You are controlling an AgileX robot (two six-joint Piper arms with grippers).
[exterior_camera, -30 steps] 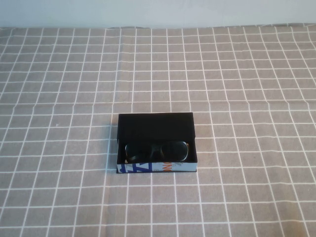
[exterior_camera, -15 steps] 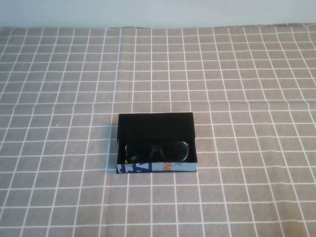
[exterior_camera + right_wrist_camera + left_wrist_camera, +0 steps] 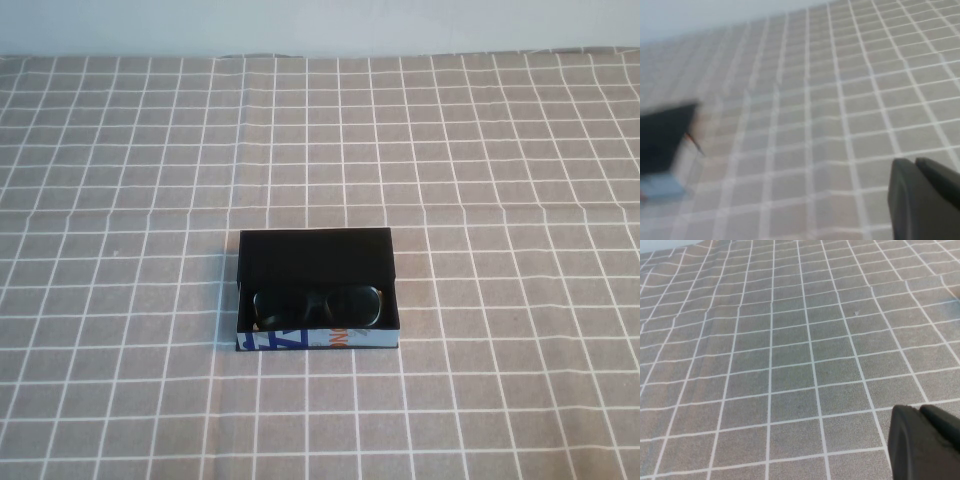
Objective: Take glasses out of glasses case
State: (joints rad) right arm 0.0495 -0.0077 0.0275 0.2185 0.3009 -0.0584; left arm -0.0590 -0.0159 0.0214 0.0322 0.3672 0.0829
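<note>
One pair of glasses [image 3: 317,306] lies inside the glasses case [image 3: 316,262] on the checked cloth [image 3: 500,200], well apart from both grippers. Left gripper [image 3: 925,442] and right gripper [image 3: 925,197] hang over cloth; both are closed.

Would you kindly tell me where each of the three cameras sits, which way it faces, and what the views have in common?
High view: raised on the robot's side, angled down at the glasses case holding the glasses on the checked cloth; no arm shows.
Left wrist view: on the left arm, facing bare cloth; a dark part of the left end effector fills one corner.
Right wrist view: on the right arm, facing cloth, the case at the frame's edge; part of the right end effector shows.
Shared: high and right wrist views both show the case; all show the cloth.
</note>
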